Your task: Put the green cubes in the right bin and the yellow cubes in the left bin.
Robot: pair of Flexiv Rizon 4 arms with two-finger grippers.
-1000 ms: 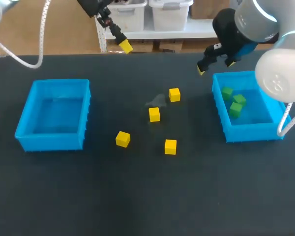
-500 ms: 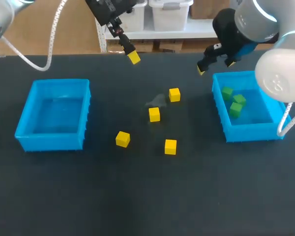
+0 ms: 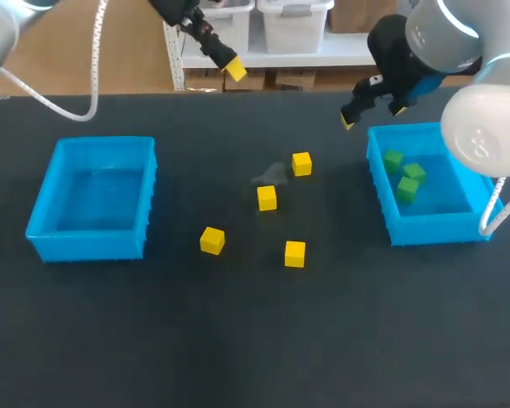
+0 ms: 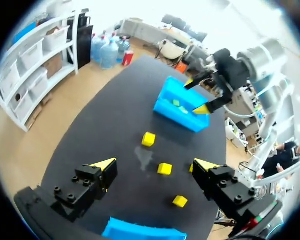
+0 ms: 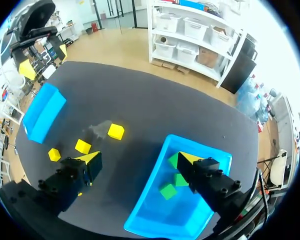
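Observation:
Several yellow cubes lie on the dark table between the bins: one (image 3: 302, 163), another (image 3: 267, 197), a third (image 3: 211, 240) and one more (image 3: 295, 253). Three green cubes (image 3: 407, 176) lie inside the right bin (image 3: 381, 194). The left bin (image 3: 93, 143) holds nothing. My left gripper (image 3: 229, 68) hangs open high over the table's far edge, holding nothing; its wrist view looks down on the yellow cubes (image 4: 164, 169) far below its gripper (image 4: 154, 163). My right gripper (image 3: 350, 117) stands open beside the right bin's far left corner, empty, above the bin (image 5: 151, 181) and its green cubes (image 5: 167, 191).
Both bins are blue and open-topped, one at each side of the table. A faint grey smudge (image 3: 272, 175) marks the table near the middle cubes. Bare dark tabletop lies in front of the cubes.
My left gripper swung to the right, dipped a little toward the table, then rose back toward the far edge. The right arm, cubes and bins have not moved.

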